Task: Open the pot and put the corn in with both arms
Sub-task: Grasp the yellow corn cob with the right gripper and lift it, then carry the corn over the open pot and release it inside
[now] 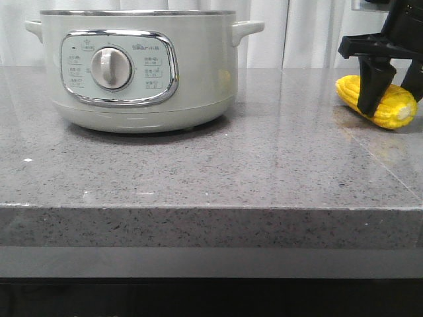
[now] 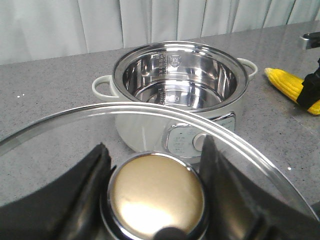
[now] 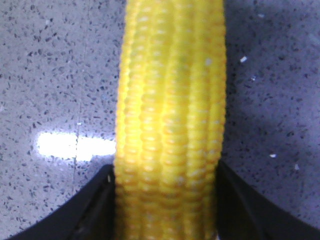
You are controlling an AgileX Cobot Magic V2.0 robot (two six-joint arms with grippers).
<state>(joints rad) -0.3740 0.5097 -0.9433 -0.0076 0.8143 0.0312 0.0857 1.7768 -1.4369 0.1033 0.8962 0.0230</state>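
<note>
The pot [image 1: 139, 72] stands uncovered at the back left of the counter, and its steel inside [image 2: 145, 127] is empty. My left gripper [image 2: 155, 145] is out of the front view. It is shut on the brass-coloured knob [image 2: 156, 195] of the glass lid [image 2: 60, 135], held in the air in front of the pot. The corn [image 1: 396, 109] [image 2: 287, 85] lies on the counter at the far right. My right gripper [image 1: 391, 99] [image 3: 165, 175] comes down over the corn [image 3: 170, 100], a black finger pressed against each side of it.
The grey speckled counter [image 1: 264, 172] stretches between the pot and the corn, with its front edge close to the camera. White curtains [image 1: 310, 33] hang behind.
</note>
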